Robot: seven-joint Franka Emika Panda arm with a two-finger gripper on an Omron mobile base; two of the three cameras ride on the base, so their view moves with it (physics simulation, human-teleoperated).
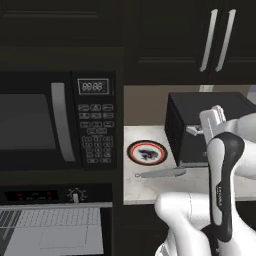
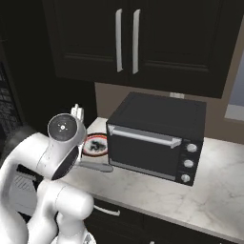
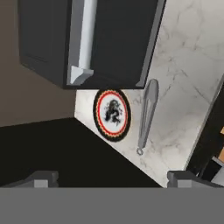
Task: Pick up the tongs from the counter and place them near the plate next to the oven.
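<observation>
Gripper (image 3: 111, 177): raised above the counter (image 3: 183, 65), fingers spread apart, holding nothing. Tongs (image 3: 146, 114): flat on the counter just beside the plate (image 3: 112, 114). Toaster oven (image 3: 109, 39): behind the plate.

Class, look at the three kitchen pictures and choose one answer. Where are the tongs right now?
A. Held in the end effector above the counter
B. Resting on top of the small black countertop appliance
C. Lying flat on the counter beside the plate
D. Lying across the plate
C: the tongs lie flat on the marbled counter, just in front of the plate and apart from it, with nothing holding them.
</observation>
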